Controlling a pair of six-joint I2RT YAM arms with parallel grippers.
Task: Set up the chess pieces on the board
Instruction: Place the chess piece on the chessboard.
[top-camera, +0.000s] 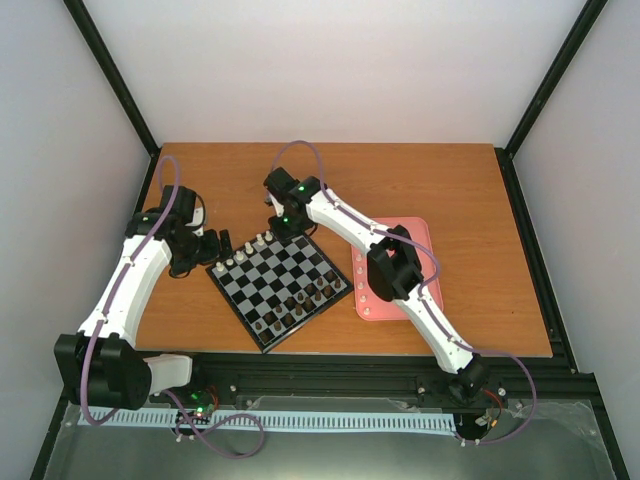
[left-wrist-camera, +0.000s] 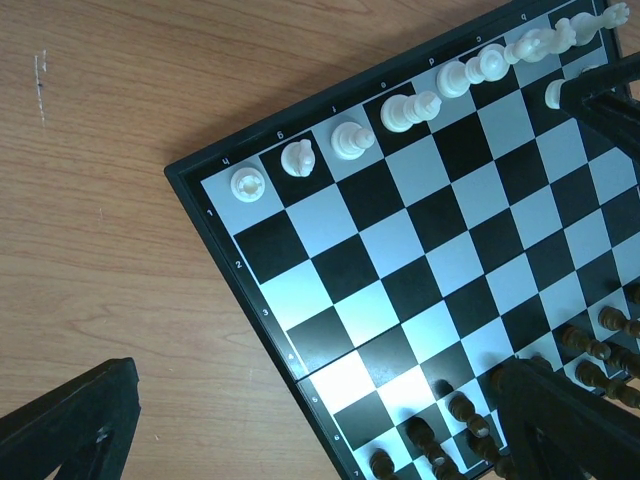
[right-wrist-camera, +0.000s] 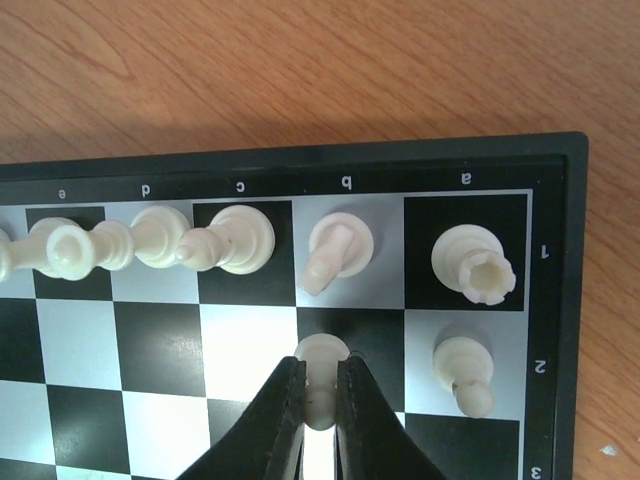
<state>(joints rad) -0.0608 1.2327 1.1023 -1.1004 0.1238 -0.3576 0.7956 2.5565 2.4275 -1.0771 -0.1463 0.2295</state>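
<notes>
Right gripper (right-wrist-camera: 320, 388) is closed to a narrow pinch on a small cream-white plastic pawn (right-wrist-camera: 322, 352). It's over b2 of the glossy black-and-silver chessboard (right-wrist-camera: 300, 165), just beside the a2 pawn (right-wrist-camera: 463, 372) and in front of the b1 knight (right-wrist-camera: 338, 250). Pawn axis runs in line with the fingers; can't tell if the base touches. Next, I'd say: open, retreat along that axis. Left gripper (left-wrist-camera: 318, 375) is spread wide and empty at the h-file side.
</notes>
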